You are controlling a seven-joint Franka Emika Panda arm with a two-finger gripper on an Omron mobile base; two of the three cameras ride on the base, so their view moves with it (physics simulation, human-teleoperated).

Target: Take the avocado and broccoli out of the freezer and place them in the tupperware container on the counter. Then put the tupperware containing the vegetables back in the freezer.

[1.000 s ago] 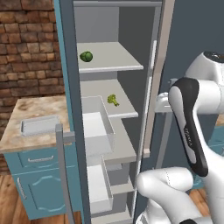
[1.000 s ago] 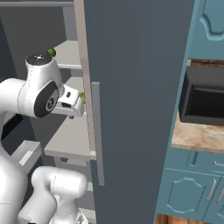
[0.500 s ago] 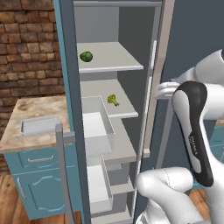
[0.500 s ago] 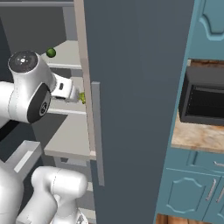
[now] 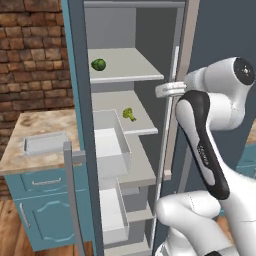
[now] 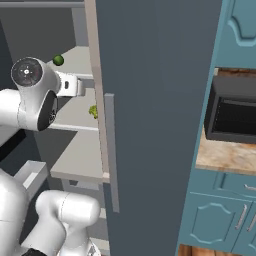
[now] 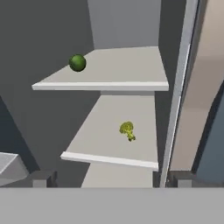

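Brick wall [image 5: 30, 60], wooden floor [image 5: 10, 230], teal cabinets [image 6: 220, 220].

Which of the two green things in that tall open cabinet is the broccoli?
Look inside the open freezer, at its light grey shelves. The broccoli lies on the second shelf down, one below the avocado. It is the lumpy yellow-green floret, while the avocado is a smooth, dark green ball.

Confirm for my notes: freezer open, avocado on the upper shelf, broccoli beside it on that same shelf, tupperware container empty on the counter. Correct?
Not quite. The broccoli lies on the shelf below the avocado, not beside it; the hand view shows both shelves. The rest holds: freezer open, tupperware container empty on the counter.
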